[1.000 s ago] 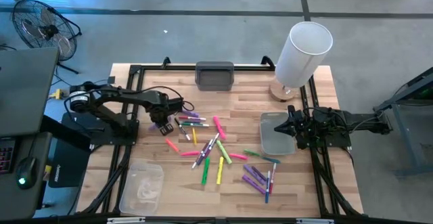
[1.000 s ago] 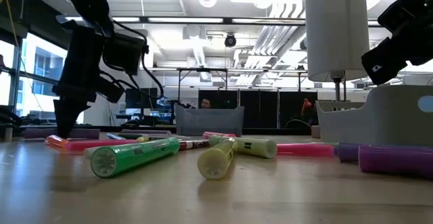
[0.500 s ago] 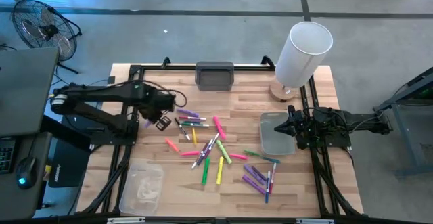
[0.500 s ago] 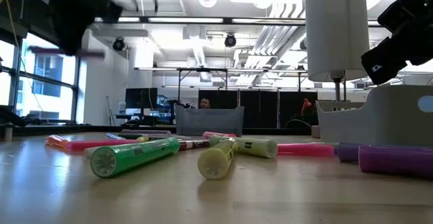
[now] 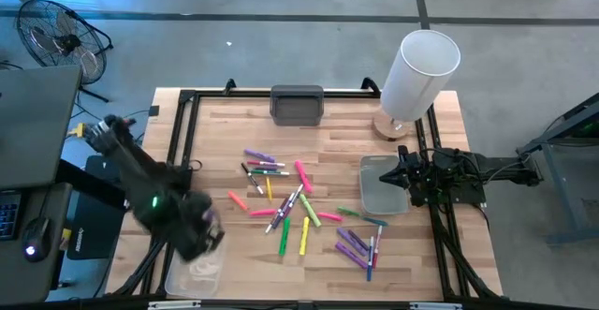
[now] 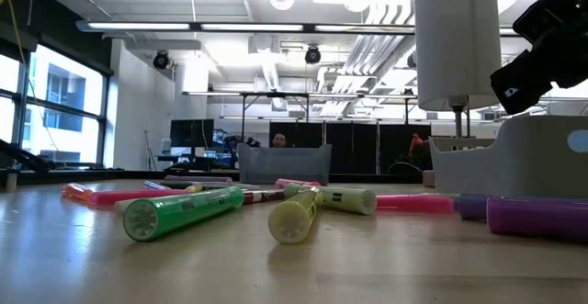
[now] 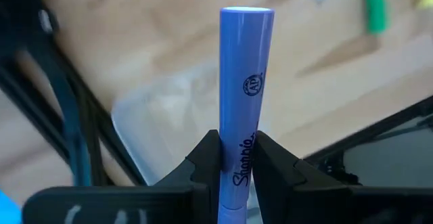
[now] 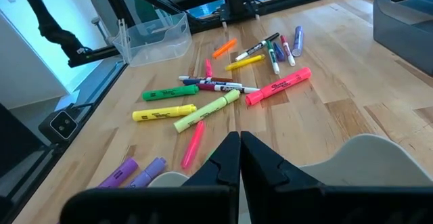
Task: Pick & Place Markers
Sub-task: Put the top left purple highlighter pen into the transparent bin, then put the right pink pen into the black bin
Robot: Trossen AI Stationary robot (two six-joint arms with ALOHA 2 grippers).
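my left hand (image 7: 237, 158) was closed on a purple marker (image 7: 245, 82), gripping it low on the barrel so most of its length stood out past the fingers (image 7: 206, 158). from above, that hand (image 5: 201, 230) hung over the clear tray (image 5: 197, 263) at the near left corner of the surface (image 5: 337, 127), and the tray's pale wall showed just behind the marker in the wrist view. the risk i judged: with so much barrel standing free, a release off-centre could let the marker tip on the tray's rim and roll out onto the surface or off its near edge. the grip was narrow and low, so a twist in the fingers could also swing the tip wide. the other markers (image 5: 304, 202) lay scattered mid-surface, well apart from the tray. my right hand (image 8: 239, 143) was shut on nothing, parked over the grey tray (image 5: 384, 186) on the right side.
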